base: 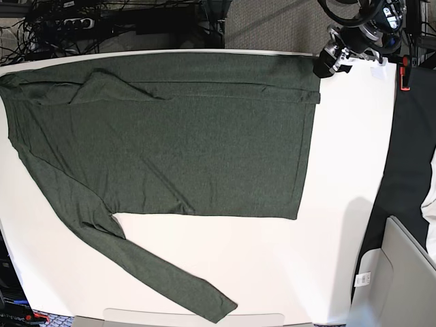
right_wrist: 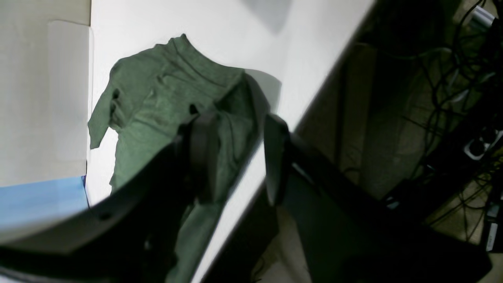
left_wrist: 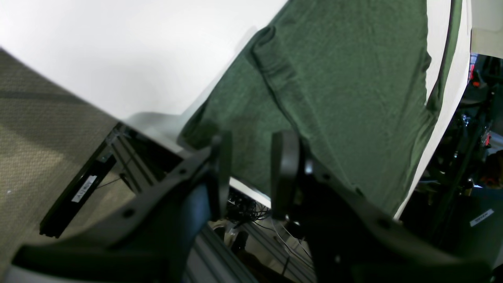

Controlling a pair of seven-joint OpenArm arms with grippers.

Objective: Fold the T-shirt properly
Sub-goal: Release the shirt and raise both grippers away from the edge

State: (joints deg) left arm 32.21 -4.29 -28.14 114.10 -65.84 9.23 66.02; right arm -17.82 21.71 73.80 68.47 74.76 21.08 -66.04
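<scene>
The T-shirt (base: 191, 136) lies spread across the white table (base: 340, 204), dark green, with its top strip folded over and one long sleeve (base: 136, 259) running toward the front edge. My left gripper (base: 325, 65) hovers at the shirt's back right corner. In the left wrist view it (left_wrist: 253, 173) is open, nothing between its fingers, the shirt (left_wrist: 334, 78) flat beyond them. My right gripper (right_wrist: 239, 157) is out of the base view. Its jaws stand apart over the table edge, with bunched shirt fabric (right_wrist: 157, 110) lying just inside it. Fabric shows behind the gap.
A pale box (base: 402, 272) stands off the table's front right corner. Cables and power strips (base: 102, 20) run behind the back edge. In the right wrist view a pale board (right_wrist: 39, 98) lies beyond the shirt and tangled cables (right_wrist: 463, 98) cover the floor.
</scene>
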